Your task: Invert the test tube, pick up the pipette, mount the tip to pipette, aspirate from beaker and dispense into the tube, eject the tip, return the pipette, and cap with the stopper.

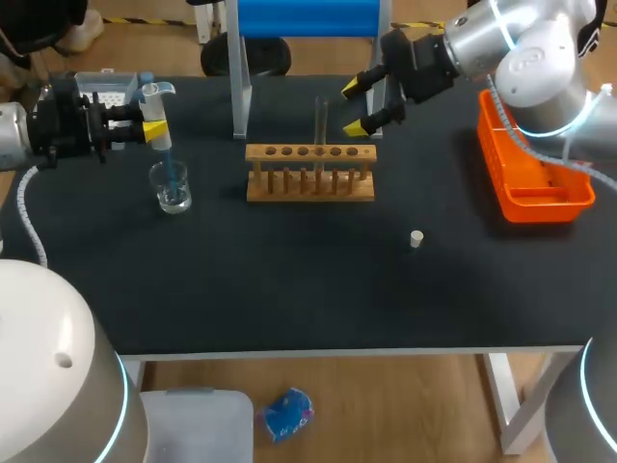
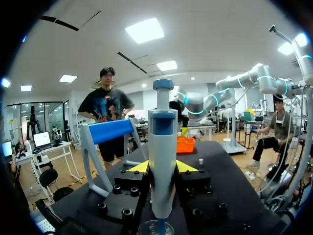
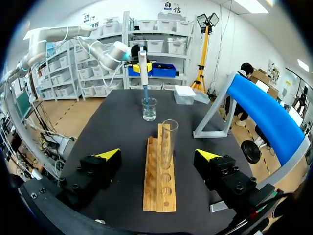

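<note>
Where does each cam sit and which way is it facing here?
Head: above and behind the robot, looking down on the table; left arm enters left, right arm right.
Left wrist: on the left arm, facing across the table to the bin; left gripper shows, shut on the pipette, above the beaker.
Right wrist: on the right arm, facing along the rack; open right gripper shows, tube ahead.
Shared: all three show pipette and beaker.

The left gripper [image 1: 154, 128] sits far left, level, fingers clamped on the pipette [image 1: 152, 96]. The right gripper [image 1: 355, 106] hangs far centre, fingers spread wide.
</note>
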Tool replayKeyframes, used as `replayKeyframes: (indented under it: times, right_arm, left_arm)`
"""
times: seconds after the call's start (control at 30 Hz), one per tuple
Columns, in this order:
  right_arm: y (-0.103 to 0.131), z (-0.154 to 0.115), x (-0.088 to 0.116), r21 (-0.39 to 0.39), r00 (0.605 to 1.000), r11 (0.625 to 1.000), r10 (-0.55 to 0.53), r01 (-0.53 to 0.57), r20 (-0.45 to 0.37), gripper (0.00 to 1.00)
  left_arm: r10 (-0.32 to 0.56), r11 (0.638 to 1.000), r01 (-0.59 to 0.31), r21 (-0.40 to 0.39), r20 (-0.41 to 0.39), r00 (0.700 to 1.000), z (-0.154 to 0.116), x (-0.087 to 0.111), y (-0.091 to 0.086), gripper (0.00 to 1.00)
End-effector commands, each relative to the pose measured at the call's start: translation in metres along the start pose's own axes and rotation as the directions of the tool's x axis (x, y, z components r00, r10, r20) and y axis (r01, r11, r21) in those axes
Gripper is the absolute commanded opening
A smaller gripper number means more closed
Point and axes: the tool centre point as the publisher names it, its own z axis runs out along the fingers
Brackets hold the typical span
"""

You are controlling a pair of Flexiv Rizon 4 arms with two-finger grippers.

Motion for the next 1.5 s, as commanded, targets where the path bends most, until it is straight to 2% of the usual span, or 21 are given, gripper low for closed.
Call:
replayKeyframes:
  times: [0.03,0.5,1.03,1.5]
  right_arm:
    - [0.0,0.0,-0.001,0.001,1.0,1.0,0.0,0.0,-0.001,1.0]
    - [0.0,0.0,-0.001,0.001,1.0,1.0,0.0,0.0,-0.001,1.0]
    - [0.0,0.0,-0.001,0.001,1.0,1.0,0.0,0.0,-0.001,1.0]
    - [0.0,0.0,-0.001,0.001,1.0,1.0,0.0,0.0,-0.001,1.0]
  left_arm:
    - [0.0,1.0,0.0,-0.001,0.0,1.0,0.0,0.0,-0.001,0.0]
    - [0.0,1.0,0.0,0.0,0.0,1.0,-0.001,0.0,-0.001,0.0]
    - [0.034,0.999,-0.034,-0.014,-0.002,0.999,-0.005,-0.001,-0.028,0.0]
    - [0.044,0.999,-0.043,-0.015,0.006,0.999,-0.006,0.001,-0.035,0.0]
